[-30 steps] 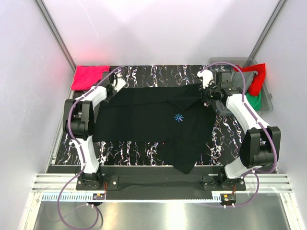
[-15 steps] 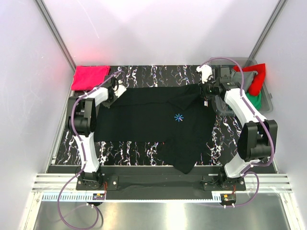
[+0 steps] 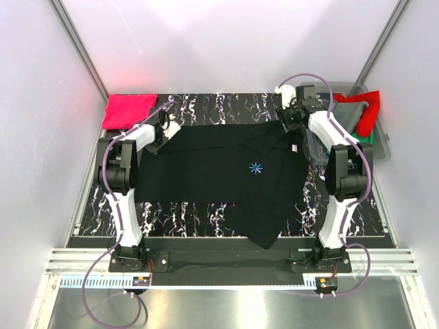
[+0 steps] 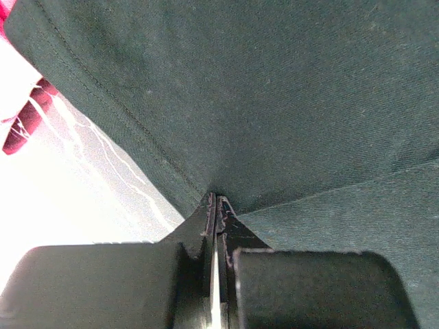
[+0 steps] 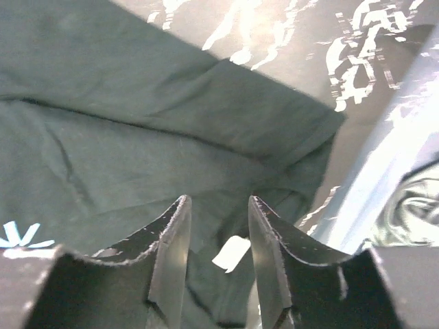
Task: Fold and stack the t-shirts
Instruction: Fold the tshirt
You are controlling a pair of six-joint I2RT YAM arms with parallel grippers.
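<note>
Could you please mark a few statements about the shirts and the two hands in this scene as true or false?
1. The left hand is shut on the black t-shirt's edge. True.
2. The right hand grips the black t-shirt. False: its fingers stand apart above the cloth, holding nothing.
3. The pink-red t-shirt lies at the table's far left corner. True.
4. The light-blue asterisk mark is hidden under a fold. False: the asterisk mark shows on top of the shirt.
</note>
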